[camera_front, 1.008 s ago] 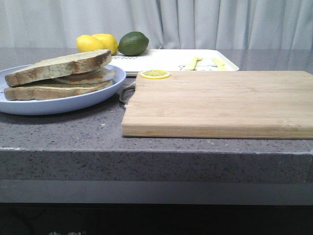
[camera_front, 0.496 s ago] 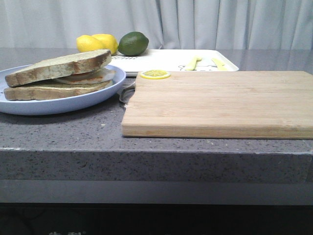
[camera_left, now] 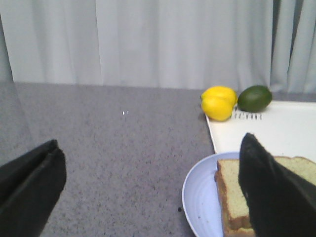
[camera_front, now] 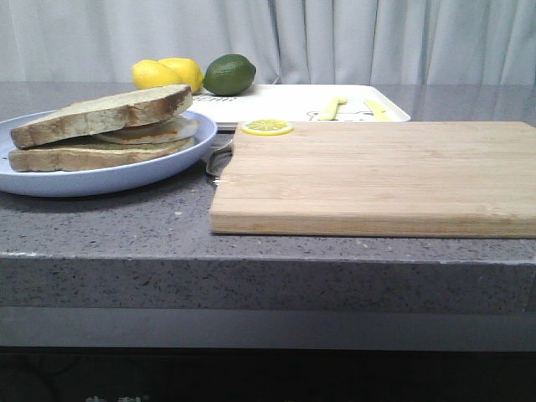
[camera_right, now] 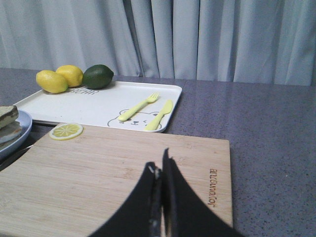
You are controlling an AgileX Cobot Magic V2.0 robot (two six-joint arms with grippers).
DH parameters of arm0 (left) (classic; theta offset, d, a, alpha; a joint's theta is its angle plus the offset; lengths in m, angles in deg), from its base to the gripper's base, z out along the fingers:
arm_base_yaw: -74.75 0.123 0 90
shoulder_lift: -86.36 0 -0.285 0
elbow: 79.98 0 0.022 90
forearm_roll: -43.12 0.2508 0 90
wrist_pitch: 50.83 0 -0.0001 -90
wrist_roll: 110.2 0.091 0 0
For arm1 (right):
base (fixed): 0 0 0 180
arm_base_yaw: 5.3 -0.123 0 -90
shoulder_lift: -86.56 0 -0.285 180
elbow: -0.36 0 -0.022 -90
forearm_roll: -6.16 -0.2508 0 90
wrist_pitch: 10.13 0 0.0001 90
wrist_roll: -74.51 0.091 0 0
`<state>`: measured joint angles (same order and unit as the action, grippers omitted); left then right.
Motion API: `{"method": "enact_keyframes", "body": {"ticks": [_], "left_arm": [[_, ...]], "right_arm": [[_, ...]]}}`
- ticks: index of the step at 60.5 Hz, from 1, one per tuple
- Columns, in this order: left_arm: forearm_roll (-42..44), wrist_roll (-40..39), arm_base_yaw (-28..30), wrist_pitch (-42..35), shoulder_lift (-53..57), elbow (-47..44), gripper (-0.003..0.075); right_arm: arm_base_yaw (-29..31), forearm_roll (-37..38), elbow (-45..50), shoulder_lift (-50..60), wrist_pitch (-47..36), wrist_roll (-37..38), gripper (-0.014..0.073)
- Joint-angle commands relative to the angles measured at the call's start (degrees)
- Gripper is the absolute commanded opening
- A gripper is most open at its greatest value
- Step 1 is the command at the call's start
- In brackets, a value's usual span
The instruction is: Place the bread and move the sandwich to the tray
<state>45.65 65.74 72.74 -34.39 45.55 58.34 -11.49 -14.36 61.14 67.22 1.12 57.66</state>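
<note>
The sandwich [camera_front: 100, 138] lies on a round pale blue plate [camera_front: 100, 178] at the left. Its top is the thick bread slice [camera_front: 109, 110], tilted on a white-and-orange egg [camera_front: 155, 131] over a flatter slice. The cream tray [camera_front: 285, 105] lies behind, with nothing on its middle. Neither gripper shows in the front view. My left gripper [camera_left: 148, 148] is open and empty above the counter, its right finger [camera_left: 271, 192] over the bread [camera_left: 232, 197] on the plate [camera_left: 202, 197]. My right gripper [camera_right: 160, 165] is shut and empty above the wooden cutting board [camera_right: 98, 173].
The cutting board [camera_front: 377, 176] fills the right front, with a lemon slice [camera_front: 266, 127] at its far left corner. Two lemons [camera_front: 163, 74] and a lime [camera_front: 229, 74] sit by the tray's far left corner. Yellow cutlery lies on the tray [camera_right: 89, 106]. A metal piece [camera_front: 218, 156] lies between plate and board.
</note>
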Motion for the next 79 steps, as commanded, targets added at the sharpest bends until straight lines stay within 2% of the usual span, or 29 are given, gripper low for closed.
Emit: {"method": "enact_keyframes", "body": {"ticks": [1,15,38,48,72,76,79], "left_arm": [[-1.82,0.02,-0.47,0.67,-7.97,5.86,0.0691],[-4.16,0.02,-1.73,14.54,-27.92,18.78,0.0691],[-4.16,0.02,-5.55,24.28,-51.63,32.17,0.0691],[-2.85,-0.09,-5.55,27.03,-55.97,35.08,0.0691],[-2.97,-0.40,-4.44,26.78,-58.53,35.24,0.0689],[-2.97,-0.40,-4.44,27.22,-59.00,35.24,0.0661],[-3.10,-0.40,-4.44,27.42,-59.27,35.24,0.0608]], "right_arm": [[0.01,-0.76,-1.58,-0.41,-4.95,-0.02,-0.0051],[0.01,-0.76,-1.58,-0.41,-5.18,-0.02,-0.0051],[0.01,-0.76,-1.58,-0.41,-5.26,-0.02,-0.0051],[0.01,-0.76,-1.58,-0.41,-5.20,-0.02,-0.0051],[0.01,-0.76,-1.58,-0.41,-5.21,-0.02,-0.0051],[0.01,-0.76,-1.58,-0.41,-5.21,-0.02,-0.0051],[0.01,-0.76,-1.58,-0.41,-5.21,-0.02,-0.0051]]}}
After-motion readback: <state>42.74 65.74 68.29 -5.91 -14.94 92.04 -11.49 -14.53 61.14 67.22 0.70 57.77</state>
